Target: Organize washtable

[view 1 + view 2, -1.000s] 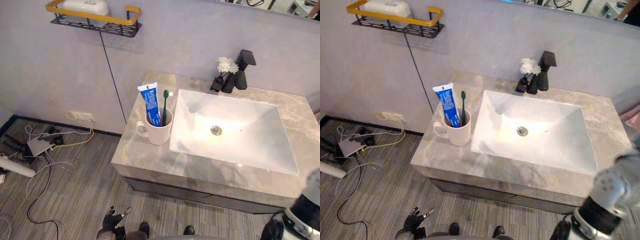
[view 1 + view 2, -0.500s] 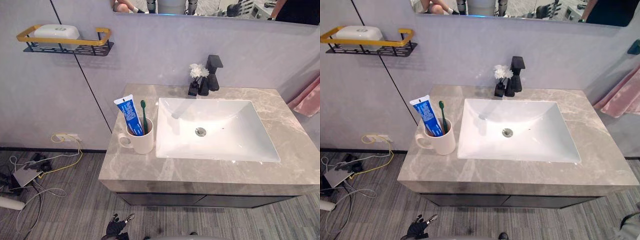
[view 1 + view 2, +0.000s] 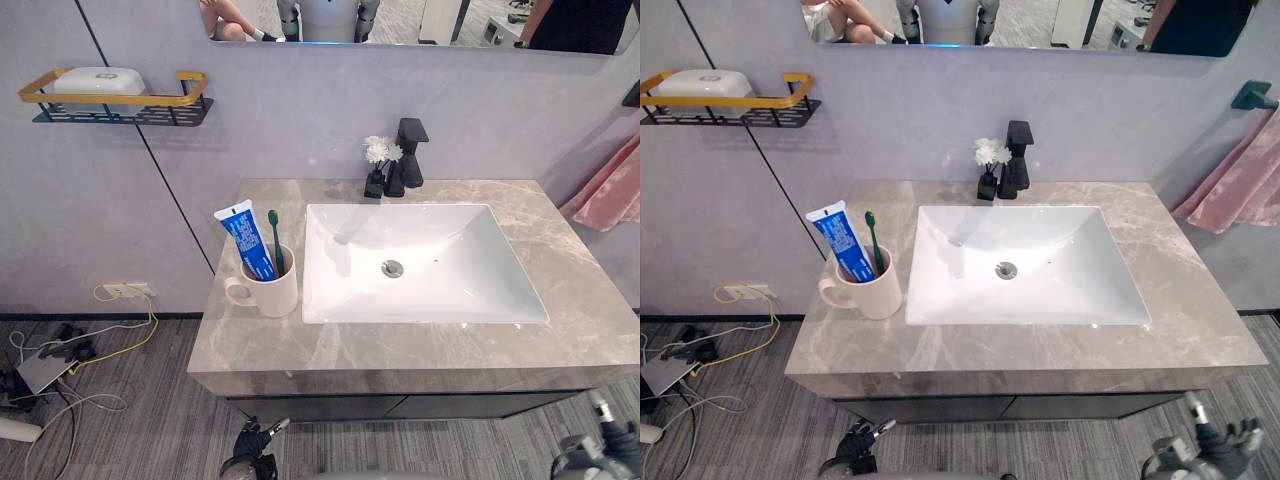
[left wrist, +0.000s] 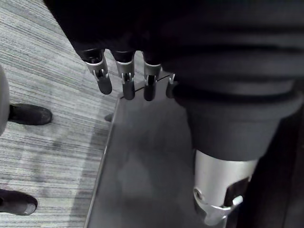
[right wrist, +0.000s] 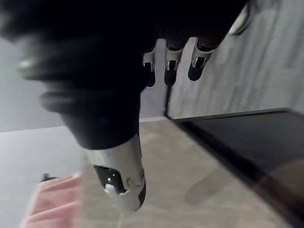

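Grey marble counter [image 3: 400, 345] in the left eye view, white mug [image 3: 272, 292] left of the sink [image 3: 450, 290], toothpaste [image 3: 245, 240] and toothbrush [image 3: 276, 240] upright inside. Right eye view: left robot hand [image 3: 855, 450] low, nearer the mug than right robot hand [image 3: 1210, 452]. Left wrist view: fingers [image 4: 124, 83] slack, holding nothing. Right wrist view: likewise loose, empty.

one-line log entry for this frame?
left hand: open, empty | right hand: open, empty | mug: holds toothpaste, toothbrush, left of sink

The grey washtable [image 3: 400, 350] has a white cup [image 3: 272, 293] on the side nearest the fingers [image 4: 103, 80] of the left hand [image 3: 248, 452]. A black tap [image 3: 408, 150] and a small flower pot [image 3: 374, 182] stand far from them.
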`<state>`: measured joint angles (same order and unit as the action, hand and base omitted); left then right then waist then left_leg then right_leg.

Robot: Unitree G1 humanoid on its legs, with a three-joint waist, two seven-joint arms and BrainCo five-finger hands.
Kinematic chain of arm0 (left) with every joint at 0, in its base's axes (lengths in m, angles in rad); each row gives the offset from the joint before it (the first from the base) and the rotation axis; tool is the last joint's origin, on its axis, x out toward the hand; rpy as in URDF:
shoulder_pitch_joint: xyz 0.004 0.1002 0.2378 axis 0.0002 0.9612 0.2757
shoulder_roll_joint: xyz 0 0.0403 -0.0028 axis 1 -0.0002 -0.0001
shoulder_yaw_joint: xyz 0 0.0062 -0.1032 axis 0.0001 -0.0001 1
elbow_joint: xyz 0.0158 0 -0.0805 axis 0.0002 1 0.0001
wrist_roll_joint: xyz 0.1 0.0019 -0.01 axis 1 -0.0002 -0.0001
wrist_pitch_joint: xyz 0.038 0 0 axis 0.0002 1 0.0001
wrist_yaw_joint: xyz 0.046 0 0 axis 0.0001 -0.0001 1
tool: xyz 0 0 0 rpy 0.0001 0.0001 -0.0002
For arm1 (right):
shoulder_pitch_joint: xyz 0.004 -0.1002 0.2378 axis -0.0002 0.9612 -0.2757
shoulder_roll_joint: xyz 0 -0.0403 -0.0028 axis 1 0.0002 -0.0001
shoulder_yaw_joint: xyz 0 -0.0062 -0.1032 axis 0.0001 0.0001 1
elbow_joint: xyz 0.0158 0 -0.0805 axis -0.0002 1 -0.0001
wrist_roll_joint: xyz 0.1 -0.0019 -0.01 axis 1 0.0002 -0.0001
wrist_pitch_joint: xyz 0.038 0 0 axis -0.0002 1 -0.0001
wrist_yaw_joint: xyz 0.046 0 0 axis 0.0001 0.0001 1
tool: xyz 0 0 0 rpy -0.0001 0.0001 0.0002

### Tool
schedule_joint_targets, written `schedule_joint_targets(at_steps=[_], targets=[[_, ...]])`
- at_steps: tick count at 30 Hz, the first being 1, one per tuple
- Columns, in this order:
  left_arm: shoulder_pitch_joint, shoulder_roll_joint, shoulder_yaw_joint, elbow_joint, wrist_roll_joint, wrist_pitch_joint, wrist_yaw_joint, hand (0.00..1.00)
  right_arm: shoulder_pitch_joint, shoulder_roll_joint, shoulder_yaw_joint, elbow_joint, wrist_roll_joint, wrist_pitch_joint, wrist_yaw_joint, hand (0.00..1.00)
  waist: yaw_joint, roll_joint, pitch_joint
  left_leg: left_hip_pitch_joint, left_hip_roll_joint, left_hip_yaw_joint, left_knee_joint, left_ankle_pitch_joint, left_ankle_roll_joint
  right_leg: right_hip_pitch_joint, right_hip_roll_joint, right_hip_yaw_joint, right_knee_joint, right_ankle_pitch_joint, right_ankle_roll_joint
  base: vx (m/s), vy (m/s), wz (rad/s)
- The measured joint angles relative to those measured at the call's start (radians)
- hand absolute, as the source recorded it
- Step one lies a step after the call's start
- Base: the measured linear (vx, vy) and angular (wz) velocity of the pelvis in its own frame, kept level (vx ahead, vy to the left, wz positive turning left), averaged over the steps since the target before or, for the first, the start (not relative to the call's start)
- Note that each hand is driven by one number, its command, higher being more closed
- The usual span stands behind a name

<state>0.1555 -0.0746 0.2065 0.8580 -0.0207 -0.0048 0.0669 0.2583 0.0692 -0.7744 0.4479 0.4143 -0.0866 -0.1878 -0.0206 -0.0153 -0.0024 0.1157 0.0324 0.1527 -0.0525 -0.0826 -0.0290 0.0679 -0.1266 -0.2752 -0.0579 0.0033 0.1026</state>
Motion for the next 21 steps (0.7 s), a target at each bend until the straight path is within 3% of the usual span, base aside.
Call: schedule_joint_targets(at_steps=[6, 15, 21], targets=[[-0.002, 0.011, -0.008, 0.020, -0.015, -0.001, -0.001, 0.00, -0.016, -0.007, 0.020, 0.229, -0.025, 0.053, 0.063, 0.00, 0.010, 0.012, 0.008, 0.008, 0.001, -0.019, 0.000, -0.002, -0.003, 0.025, 0.003, -0.023, -0.014, -0.002, 0.003, -0.02, -0.028, 0.09], [-0.011, 0.065, -0.062, 0.056, -0.016, -0.005, -0.003, 0.00, -0.074, -0.016, 0.108, 0.437, -0.064, 0.074, 0.106, 0.00, 0.009, 0.008, 0.023, 0.016, -0.004, -0.060, 0.000, -0.001, -0.003, 0.053, 0.006, -0.054, -0.040, -0.001, 0.003, -0.04, -0.025, 0.10], [-0.025, 0.102, -0.106, 0.078, -0.008, -0.004, -0.001, 0.00, -0.159, -0.039, 0.245, 0.524, -0.118, 0.075, 0.129, 0.00, 0.010, 0.001, 0.077, 0.011, -0.015, -0.099, 0.001, 0.000, -0.001, 0.070, 0.006, -0.084, -0.041, -0.001, 0.004, -0.01, -0.013, 0.14]])
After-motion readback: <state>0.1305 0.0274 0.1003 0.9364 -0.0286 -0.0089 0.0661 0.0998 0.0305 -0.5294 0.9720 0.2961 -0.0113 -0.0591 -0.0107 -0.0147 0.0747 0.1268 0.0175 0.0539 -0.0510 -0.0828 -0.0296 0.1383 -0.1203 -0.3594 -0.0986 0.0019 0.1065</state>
